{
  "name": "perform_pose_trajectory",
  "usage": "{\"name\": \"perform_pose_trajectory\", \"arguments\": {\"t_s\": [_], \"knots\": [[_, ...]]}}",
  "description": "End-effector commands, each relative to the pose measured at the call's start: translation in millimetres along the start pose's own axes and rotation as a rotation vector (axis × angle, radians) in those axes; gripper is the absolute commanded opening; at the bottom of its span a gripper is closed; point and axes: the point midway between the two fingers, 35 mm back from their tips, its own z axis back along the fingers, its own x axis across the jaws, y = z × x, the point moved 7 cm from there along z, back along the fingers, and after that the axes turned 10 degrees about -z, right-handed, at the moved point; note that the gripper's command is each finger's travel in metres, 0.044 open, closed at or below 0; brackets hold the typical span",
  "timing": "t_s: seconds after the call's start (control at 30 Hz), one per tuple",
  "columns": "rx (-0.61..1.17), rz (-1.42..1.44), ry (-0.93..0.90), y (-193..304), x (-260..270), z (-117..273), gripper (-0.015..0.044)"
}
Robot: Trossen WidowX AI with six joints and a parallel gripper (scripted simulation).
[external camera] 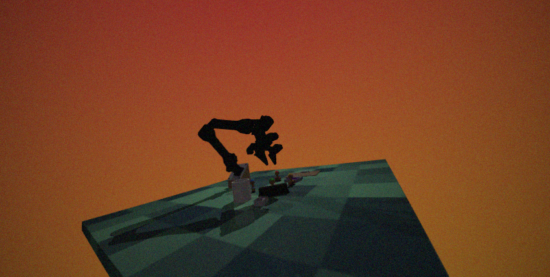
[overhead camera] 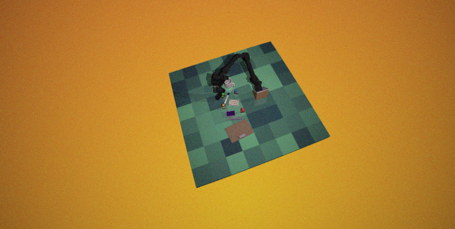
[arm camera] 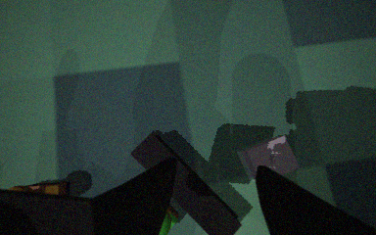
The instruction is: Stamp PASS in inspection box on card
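Item: purple ink pad (overhead camera: 230,113), lying flat. Four small stamps, PASS lettering unreadable to me: red (overhead camera: 242,110) and orange (overhead camera: 224,106) near the pad, green (overhead camera: 222,95) and blue (overhead camera: 236,91) farther off. Cream sheet (overhead camera: 233,102): near the pad. My gripper (overhead camera: 217,86) (external camera: 271,164) (arm camera: 215,168): well apart from the pad, raised, half open, nothing held.

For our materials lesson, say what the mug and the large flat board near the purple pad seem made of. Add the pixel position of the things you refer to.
White handled mug (overhead camera: 228,83) (external camera: 241,191): probably glazed ceramic, smooth and pale.

Flat brown rectangular board (overhead camera: 237,129): perhaps cardboard or wood, evenly matt tan.
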Motion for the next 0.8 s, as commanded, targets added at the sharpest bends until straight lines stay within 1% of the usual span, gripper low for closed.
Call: {"name": "perform_pose_trajectory", "arguments": {"t_s": [0.0,0.5,0.77], "knots": [[0.461,0.204,-0.089,30.1,22.4,-15.4,0.0222],[0.46,0.204,-0.089,28.2,23.1,-17.2,0.0222],[0.46,0.204,-0.09,32.3,24.3,-27.8,0.0222]]}}
